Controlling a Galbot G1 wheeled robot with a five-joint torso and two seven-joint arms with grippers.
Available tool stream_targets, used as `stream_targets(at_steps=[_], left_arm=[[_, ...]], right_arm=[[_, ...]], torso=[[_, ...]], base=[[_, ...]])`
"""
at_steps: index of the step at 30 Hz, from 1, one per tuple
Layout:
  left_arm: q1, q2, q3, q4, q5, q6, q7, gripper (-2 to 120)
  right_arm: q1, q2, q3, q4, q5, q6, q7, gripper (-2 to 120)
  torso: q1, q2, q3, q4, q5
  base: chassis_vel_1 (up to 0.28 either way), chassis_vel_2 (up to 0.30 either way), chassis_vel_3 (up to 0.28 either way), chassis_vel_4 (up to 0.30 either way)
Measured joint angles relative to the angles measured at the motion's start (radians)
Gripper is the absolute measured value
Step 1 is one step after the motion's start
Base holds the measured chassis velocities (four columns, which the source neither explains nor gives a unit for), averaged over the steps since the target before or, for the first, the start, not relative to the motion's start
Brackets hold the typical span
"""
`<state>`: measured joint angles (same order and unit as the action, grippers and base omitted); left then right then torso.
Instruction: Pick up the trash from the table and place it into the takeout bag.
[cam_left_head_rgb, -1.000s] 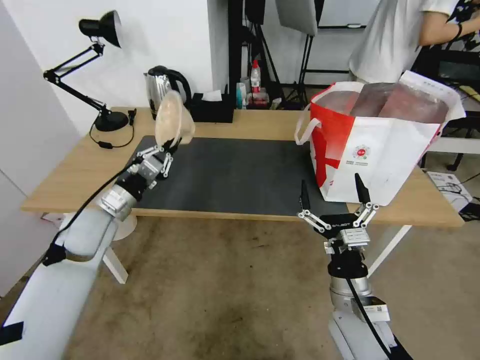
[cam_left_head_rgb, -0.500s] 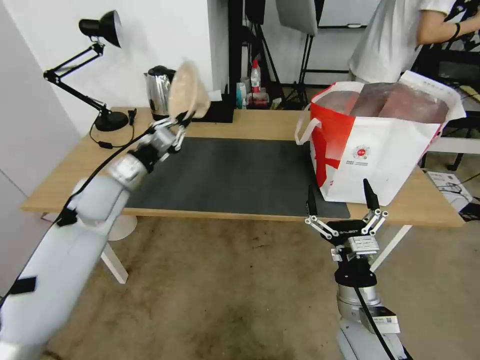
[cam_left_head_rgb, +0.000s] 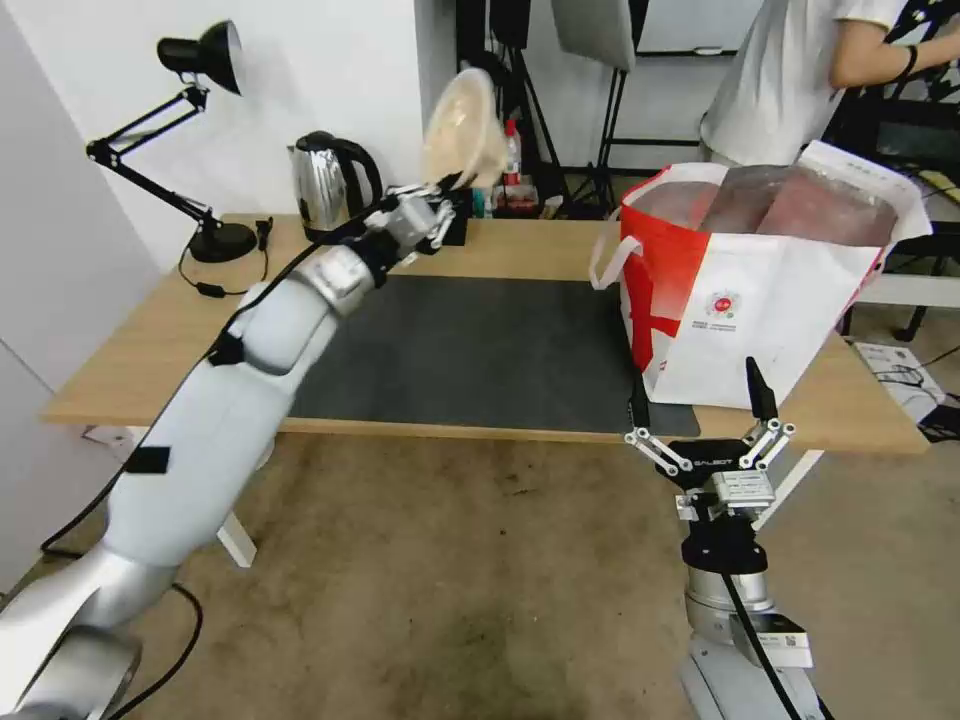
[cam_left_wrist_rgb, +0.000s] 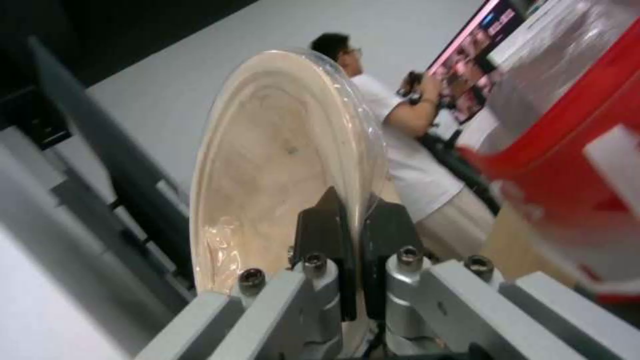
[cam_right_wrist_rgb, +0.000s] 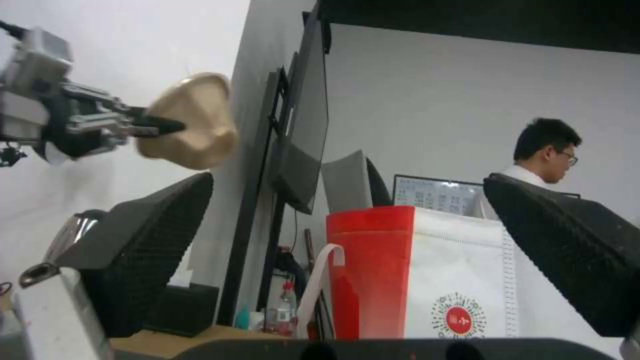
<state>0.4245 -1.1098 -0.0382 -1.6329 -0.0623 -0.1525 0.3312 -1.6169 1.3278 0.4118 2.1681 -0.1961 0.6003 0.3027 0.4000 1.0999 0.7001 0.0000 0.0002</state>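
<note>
The left gripper (cam_left_head_rgb: 448, 190) was clenched on the rim of the round beige bowl (cam_left_head_rgb: 462, 128), holding it on edge in the air above the far side of the table (cam_left_head_rgb: 150, 340), short of the takeout bag (cam_left_head_rgb: 760, 290) and above the height of its mouth. In the left wrist view the two fingers (cam_left_wrist_rgb: 327, 225) pinched the rim with only a thin lip between them, one pad inside and one outside the wall. The bowl appeared light and thin-walled, probably a disposable container with a clear film or lid over its mouth; it would likely flex under pressure and could pivot or slip in so narrow a pinch, so the rim seemed the only practical place to take hold, with a deeper bite judged safer. The right gripper (cam_left_head_rgb: 700, 400) stood released, jaws spread wide, at the near table edge just before the bag and touching nothing. The dark mat (cam_left_head_rgb: 480, 350) carried no other trash. The bag stood upright at the right end of the table, its interior mostly hidden behind the front wall; reddish shapes showed at the mouth, but what they were could not be determined. Whether the bowl held any residue could not be confirmed. A steel kettle (cam_left_head_rgb: 325, 185) stood at the back, away from the work.
</note>
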Motion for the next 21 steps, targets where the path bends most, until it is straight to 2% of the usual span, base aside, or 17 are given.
stream_targets(at_steps=[12,21], left_arm=[[-0.107,-0.095,0.112,0.068,0.019,-0.001,0.0,1],[-0.143,-0.141,0.152,0.1,0.031,-0.006,0.0,1]], right_arm=[[-0.03,0.016,0.031,0.024,0.001,0.008,0.001,100],[-0.04,0.022,0.053,0.03,0.002,0.015,0.001,100]], torso=[[0.0,0.0,0.0,-0.0001,-0.0001],[0.0,0.0,0.0,0.0,-0.0001]], base=[[0.0,0.0,0.0,0.0],[0.0,0.0,0.0,0.0]])
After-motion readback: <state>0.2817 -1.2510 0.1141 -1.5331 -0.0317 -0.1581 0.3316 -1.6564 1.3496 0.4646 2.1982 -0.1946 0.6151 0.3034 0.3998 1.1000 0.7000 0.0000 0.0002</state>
